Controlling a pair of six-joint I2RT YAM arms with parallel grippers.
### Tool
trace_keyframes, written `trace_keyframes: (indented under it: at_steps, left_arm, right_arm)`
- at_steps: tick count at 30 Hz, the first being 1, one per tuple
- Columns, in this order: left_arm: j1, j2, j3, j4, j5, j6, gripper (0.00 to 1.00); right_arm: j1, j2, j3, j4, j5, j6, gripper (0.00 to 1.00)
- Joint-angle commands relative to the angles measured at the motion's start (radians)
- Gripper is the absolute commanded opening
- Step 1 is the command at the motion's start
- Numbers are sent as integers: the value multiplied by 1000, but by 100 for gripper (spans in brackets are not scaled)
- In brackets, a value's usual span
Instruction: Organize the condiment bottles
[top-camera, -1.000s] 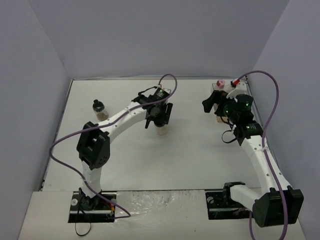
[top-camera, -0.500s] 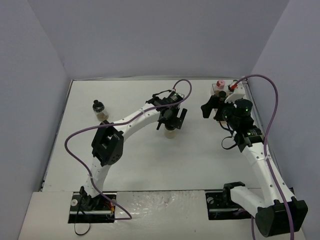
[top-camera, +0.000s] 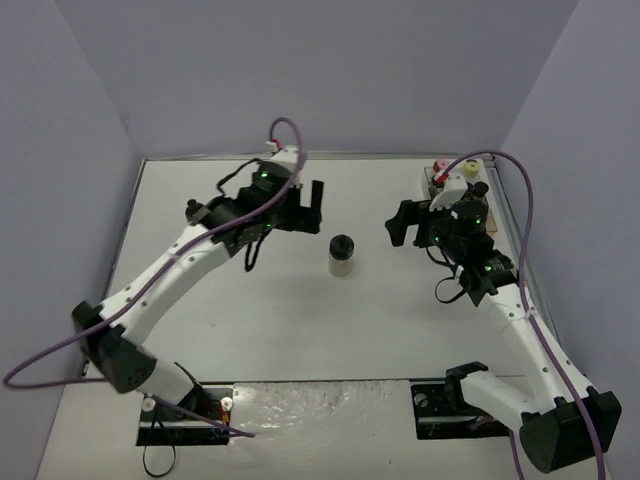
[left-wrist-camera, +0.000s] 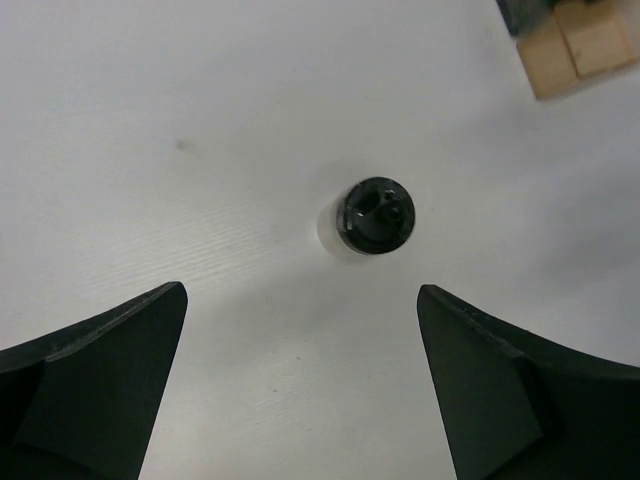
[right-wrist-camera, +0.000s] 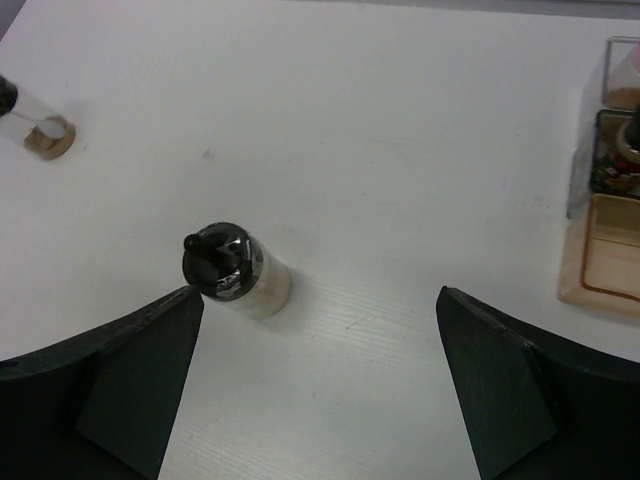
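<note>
One condiment bottle (top-camera: 341, 255), clear with a black cap, stands alone mid-table. From above in the left wrist view, the bottle (left-wrist-camera: 372, 215) lies ahead of my left gripper (left-wrist-camera: 302, 292), which is open and holds nothing. That left gripper (top-camera: 285, 228) hangs up and left of the bottle. My right gripper (top-camera: 412, 228) is open to the bottle's right. In the right wrist view, the bottle (right-wrist-camera: 235, 270) sits just beyond the left fingertip of the right gripper (right-wrist-camera: 320, 295), apart from it. A pink-capped bottle (top-camera: 437, 167) and a pale yellow-capped one (top-camera: 473, 170) stand in the tray.
The clear tray with a wooden base (top-camera: 437, 182) sits at the back right; its wall and base (right-wrist-camera: 600, 255) show at the right edge of the right wrist view, its wooden corner (left-wrist-camera: 585, 45) in the left wrist view. Another clear bottle (right-wrist-camera: 35, 125) stands far left.
My left gripper opened, let go of the black-capped bottle and pulled back up and to the left. The bottle now stands free mid-table. My right gripper edged left towards it.
</note>
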Motion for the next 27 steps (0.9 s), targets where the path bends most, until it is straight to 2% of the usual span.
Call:
trace_keyframes:
  at_steps: [1,6,10,14,18,23,27]
  left_arm:
    - [114,-213,-165,103,-78,25,97]
    - [197,-398,-343,129,-94,109,97]
    - [247,-479,-446,155,-98,149,97]
    - [281,-504,-507,186,-74,152,97]
    - [322,-484,-502,180,-33,155,97]
    - [347,-500,-516,180,-7,152,97]
    - [361,-508,-521,177,-18,153,97]
  right_arm:
    - [158,68,37,66,36,-77,100]
    - [290,203,60,102,90,-110,100]
    - [351,329,74,150,152,-133,100]
    - [371,445,112,194,162,-142,100]
    - [388,529,138,225,174,-145,100]
    - [398,609,157,259,204,-135,90]
    - [398,637,154,280,231,-129,72]
